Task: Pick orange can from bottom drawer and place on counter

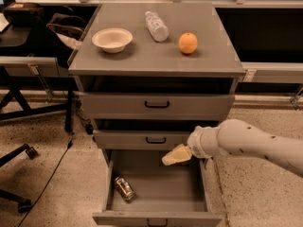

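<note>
The orange can [124, 188] lies on its side in the left part of the open bottom drawer [156, 217]. It has brown-gold sides and a shiny end. My gripper [174, 156] hangs above the drawer's right half, to the right of the can and apart from it, with nothing seen in it. My white arm [246, 143] comes in from the right. The counter [142, 56] is the grey top of the cabinet above.
On the counter stand a white bowl [112, 39], a clear plastic bottle [156, 26] lying down and a round orange fruit [188, 43]. The two upper drawers [156, 105] are slightly open. A chair base [19, 183] and a cable lie on the floor at left.
</note>
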Controlling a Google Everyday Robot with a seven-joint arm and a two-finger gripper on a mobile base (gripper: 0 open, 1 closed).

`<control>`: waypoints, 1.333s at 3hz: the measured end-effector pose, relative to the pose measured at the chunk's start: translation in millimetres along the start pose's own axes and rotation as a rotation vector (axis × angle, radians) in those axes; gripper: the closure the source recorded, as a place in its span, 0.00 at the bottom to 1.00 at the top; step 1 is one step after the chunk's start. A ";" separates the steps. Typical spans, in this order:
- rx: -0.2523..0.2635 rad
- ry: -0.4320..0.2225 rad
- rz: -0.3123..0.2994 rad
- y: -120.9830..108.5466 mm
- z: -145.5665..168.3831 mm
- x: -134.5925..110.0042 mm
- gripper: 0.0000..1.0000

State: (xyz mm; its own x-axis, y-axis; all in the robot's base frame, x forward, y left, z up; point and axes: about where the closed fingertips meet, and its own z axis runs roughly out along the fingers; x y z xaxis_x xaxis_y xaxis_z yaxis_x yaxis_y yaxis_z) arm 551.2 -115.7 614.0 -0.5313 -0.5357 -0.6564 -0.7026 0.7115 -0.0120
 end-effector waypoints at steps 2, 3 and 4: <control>-0.112 0.104 0.074 14.0 49.6 43.0 0.00; -0.160 0.146 0.080 20.7 63.8 53.0 0.00; -0.161 0.146 0.080 20.8 63.9 53.1 0.00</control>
State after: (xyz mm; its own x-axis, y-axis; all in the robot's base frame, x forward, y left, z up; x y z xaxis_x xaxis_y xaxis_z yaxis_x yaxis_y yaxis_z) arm 538.7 -100.3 530.7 -0.6429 -0.5487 -0.5344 -0.7156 0.6790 0.1638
